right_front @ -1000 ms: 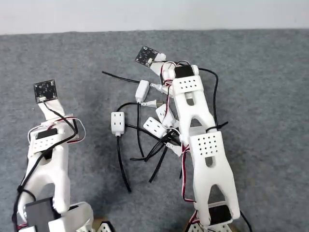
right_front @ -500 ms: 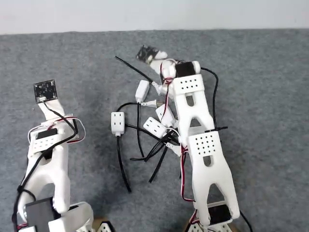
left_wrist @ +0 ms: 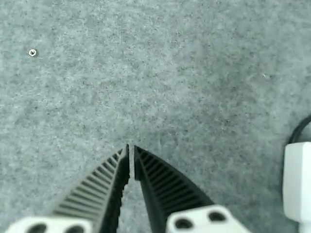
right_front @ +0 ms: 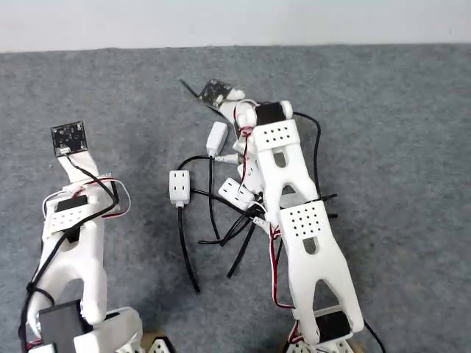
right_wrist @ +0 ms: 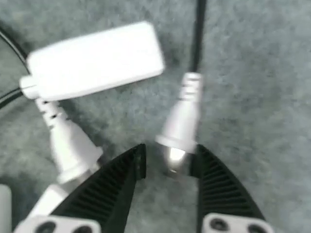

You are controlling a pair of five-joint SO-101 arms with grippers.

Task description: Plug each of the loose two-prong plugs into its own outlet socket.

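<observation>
Right pincer (right_wrist: 170, 158): part open around the prong end of a white two-prong plug (right_wrist: 181, 116) on a black cord, toward 12 o'clock on the grey felt worktop (right_front: 397, 147).
Just beside that plug lie a white oblong outlet block (right_wrist: 97, 60) and a second white plug (right_wrist: 68, 145).
Left pincer (left_wrist: 130, 151): pressed together, holding nothing, over bare felt at 9 o'clock.
Near centre, a white upright outlet socket (right_front: 179, 186) and a white slanted outlet socket (right_front: 235, 193) lie among tangled black cords (right_front: 221, 235), toward 6 o'clock from the plug between the right jaws.
</observation>
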